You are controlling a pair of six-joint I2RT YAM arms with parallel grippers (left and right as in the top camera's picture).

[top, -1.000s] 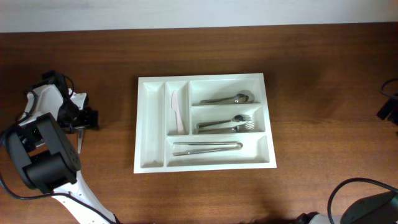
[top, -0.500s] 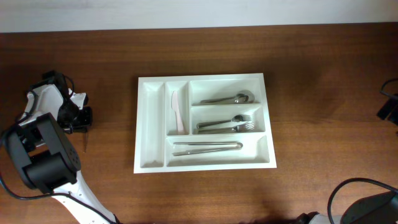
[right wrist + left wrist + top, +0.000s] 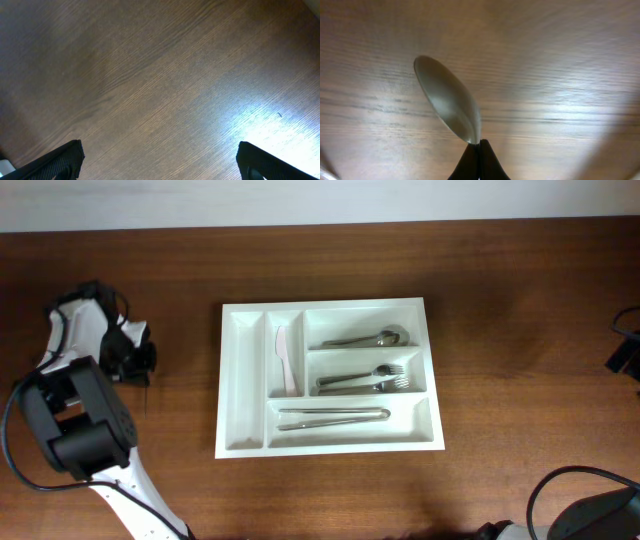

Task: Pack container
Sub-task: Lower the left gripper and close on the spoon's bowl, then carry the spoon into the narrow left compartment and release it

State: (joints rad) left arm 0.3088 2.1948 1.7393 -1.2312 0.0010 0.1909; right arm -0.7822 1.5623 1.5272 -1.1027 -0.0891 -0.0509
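The container (image 3: 231,442), a large white cutlery tray, lies in the middle of the table in the overhead view. It holds a white knife (image 3: 287,360), spoons (image 3: 366,339), forks (image 3: 366,381) and tongs (image 3: 333,417). My left gripper (image 3: 137,361) hangs over the wood left of the tray. In the left wrist view its fingers (image 3: 479,150) are pressed together on the neck of a metal spoon (image 3: 448,105), whose bowl sticks out above the tabletop. My right gripper (image 3: 160,157) stands wide open over bare wood, holding nothing.
The left arm's base and cables (image 3: 75,435) fill the table's left edge. A dark part of the right arm (image 3: 624,352) shows at the far right edge. The table's far edge meets a pale wall (image 3: 320,200).
My left gripper has shut on the spoon and shifted slightly toward the far edge. The thin handle seen on the wood below it still shows in the overhead view. The right arm is still.
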